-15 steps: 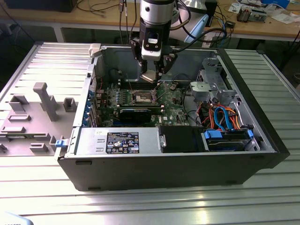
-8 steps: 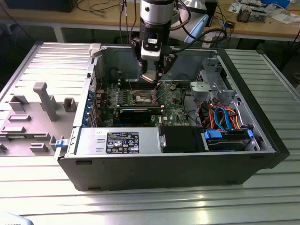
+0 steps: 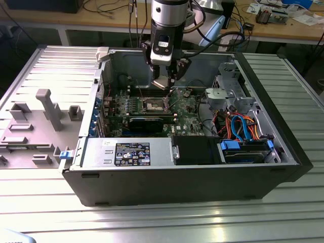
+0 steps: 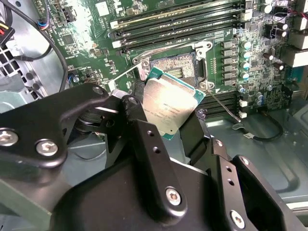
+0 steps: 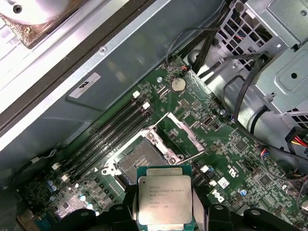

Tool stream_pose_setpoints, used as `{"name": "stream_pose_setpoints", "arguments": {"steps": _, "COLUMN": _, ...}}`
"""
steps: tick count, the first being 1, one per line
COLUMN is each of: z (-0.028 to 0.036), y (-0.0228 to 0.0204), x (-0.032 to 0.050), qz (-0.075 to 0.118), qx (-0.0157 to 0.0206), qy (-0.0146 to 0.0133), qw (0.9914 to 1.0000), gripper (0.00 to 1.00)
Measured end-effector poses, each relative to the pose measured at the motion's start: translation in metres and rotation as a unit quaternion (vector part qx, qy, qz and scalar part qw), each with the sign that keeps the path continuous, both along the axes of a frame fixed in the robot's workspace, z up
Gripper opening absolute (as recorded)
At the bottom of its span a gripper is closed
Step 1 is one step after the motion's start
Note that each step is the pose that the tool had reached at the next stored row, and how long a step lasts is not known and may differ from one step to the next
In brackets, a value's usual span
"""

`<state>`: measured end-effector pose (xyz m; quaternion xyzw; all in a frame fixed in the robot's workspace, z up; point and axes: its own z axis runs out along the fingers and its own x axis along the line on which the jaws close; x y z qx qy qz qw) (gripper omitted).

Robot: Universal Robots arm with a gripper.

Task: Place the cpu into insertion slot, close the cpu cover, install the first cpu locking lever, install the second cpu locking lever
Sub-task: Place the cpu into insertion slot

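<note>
My gripper (image 4: 169, 126) is shut on the cpu (image 4: 168, 108), a flat silver-grey square chip with a green edge, clamped between the two black fingers (image 4: 144, 144). In the first wrist view the cpu (image 5: 164, 199) hangs just short of the insertion slot (image 5: 142, 161), a square socket with a silver rim on the green motherboard. The slot (image 4: 175, 67) lies uncovered beyond the chip. The cpu cover (image 5: 187, 132), a thin silvery frame, stands swung open at the slot's far side. In the exterior view my gripper (image 3: 164, 81) hovers inside the open computer case, above the slot (image 3: 154, 105).
Long memory slots (image 5: 108, 132) run beside the socket. A thin metal lever rod (image 4: 222, 104) sticks out near it. A black card (image 3: 147, 121) lies across the board. A drive cage (image 3: 230, 91) and coloured cables (image 3: 238, 126) fill the case on the exterior view's right.
</note>
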<state>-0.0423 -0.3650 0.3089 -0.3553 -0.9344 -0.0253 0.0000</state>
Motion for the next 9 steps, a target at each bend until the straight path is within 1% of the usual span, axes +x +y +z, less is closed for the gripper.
{"name": "stream_pose_setpoints", "arguments": {"steps": 2, "z": -0.0004, "y": 0.0000, "x": 0.0000, "qz": -0.002, "qx": -0.0020, "qy": -0.0001, "qw": 1.00000, "gripper": 0.55}}
{"name": "stream_pose_setpoints", "arguments": {"steps": 4, "z": -0.0006, "y": 0.0000, "x": 0.0000, "qz": -0.006, "qx": -0.0068, "qy": 0.0000, "qw": 0.99996, "gripper": 0.55}}
{"name": "stream_pose_setpoints", "arguments": {"steps": 6, "z": -0.0006, "y": 0.0000, "x": 0.0000, "qz": -0.008, "qx": -0.0074, "qy": 0.0000, "qw": 0.99994, "gripper": 0.55}}
{"name": "stream_pose_setpoints", "arguments": {"steps": 9, "z": -0.0008, "y": 0.0000, "x": 0.0000, "qz": -0.014, "qx": -0.0074, "qy": 0.0000, "qw": 0.99988, "gripper": 0.55}}
